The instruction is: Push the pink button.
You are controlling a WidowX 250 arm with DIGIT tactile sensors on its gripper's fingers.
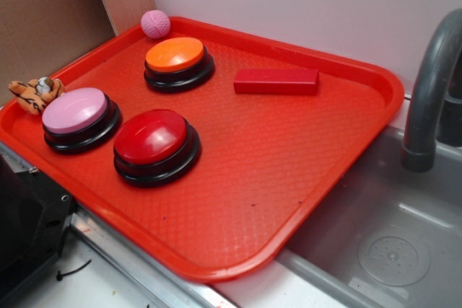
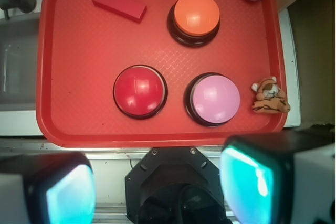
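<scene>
The pink button (image 1: 74,111) has a pale pink dome on a black round base and sits at the tray's near left corner. In the wrist view the pink button (image 2: 215,98) lies well below and ahead of my gripper (image 2: 157,182). The two fingers (image 2: 249,182) with teal pads stand wide apart at the bottom of that view, open, with nothing between them. They hang high over the tray's near edge, above the robot's black base (image 2: 178,187). The exterior view does not show the gripper.
On the red tray (image 1: 303,178) also stand a red button (image 1: 151,137), an orange button (image 1: 175,54), a red block (image 1: 276,81) and a small pink ball (image 1: 155,24). A tiger toy (image 1: 35,94) lies on the left rim. A grey sink (image 1: 390,236) and faucet (image 1: 426,99) are to the right.
</scene>
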